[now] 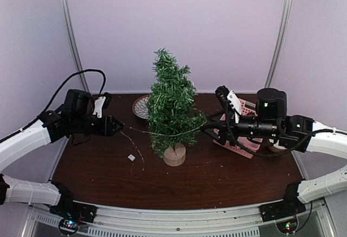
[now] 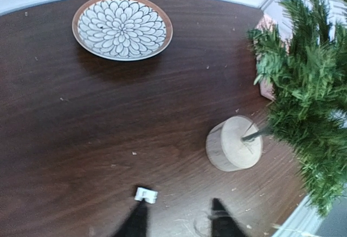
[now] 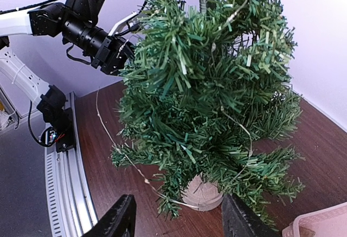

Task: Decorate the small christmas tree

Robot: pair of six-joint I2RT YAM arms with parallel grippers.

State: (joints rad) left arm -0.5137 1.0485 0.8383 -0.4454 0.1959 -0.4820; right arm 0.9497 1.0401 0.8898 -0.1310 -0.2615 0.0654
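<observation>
No text, label, brand, number or sign can be read in any view. On the small white tag (image 2: 146, 194) lying on the desk (image 2: 81, 139), no print can be made out.

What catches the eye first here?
The tree stands in the middle on a wooden stump, flanked by the left tool and right tool. A thin wire drapes across its lower branches. A flower-patterned plate lies behind, to its left.
</observation>
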